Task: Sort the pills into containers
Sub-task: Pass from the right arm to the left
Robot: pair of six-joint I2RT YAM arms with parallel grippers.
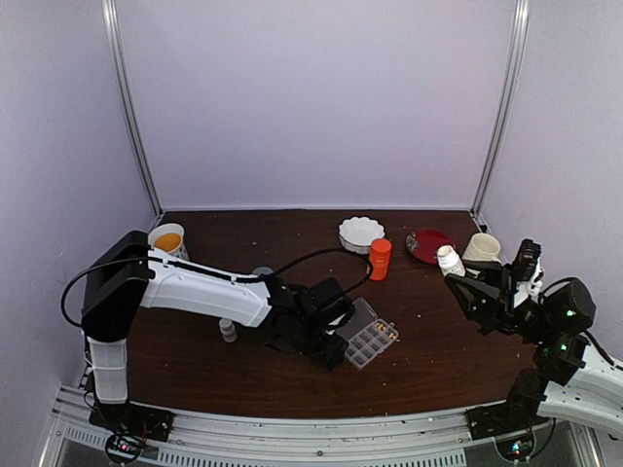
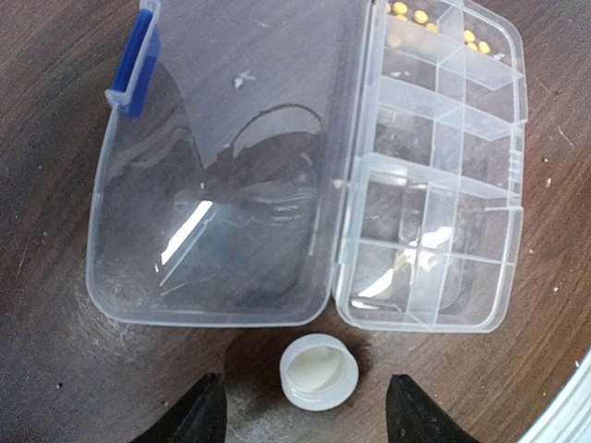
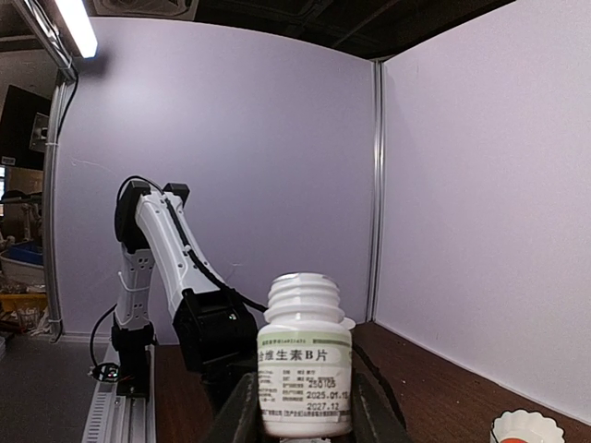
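Observation:
The clear pill box (image 2: 434, 305) lies open on the table, its lid (image 2: 222, 166) flat to the left with a blue latch. Several small pale yellowish pills (image 2: 411, 14) lie in its top cells; the other cells look empty. My left gripper (image 2: 309, 420) is open just below the box, its fingers either side of a loose white bottle cap (image 2: 319, 371) without touching it. In the top view the box (image 1: 368, 333) sits right of the left gripper (image 1: 333, 348). My right gripper (image 3: 305, 406) is shut on an uncapped white labelled bottle (image 3: 305, 369), held upright above the table at the right (image 1: 450, 260).
An orange bottle (image 1: 380, 259), a white scalloped bowl (image 1: 361, 233), a red plate (image 1: 428, 245) and a cream cup (image 1: 481, 248) stand at the back right. A cup of orange liquid (image 1: 167, 238) is at the back left. A small white bottle (image 1: 228, 331) stands near the left arm.

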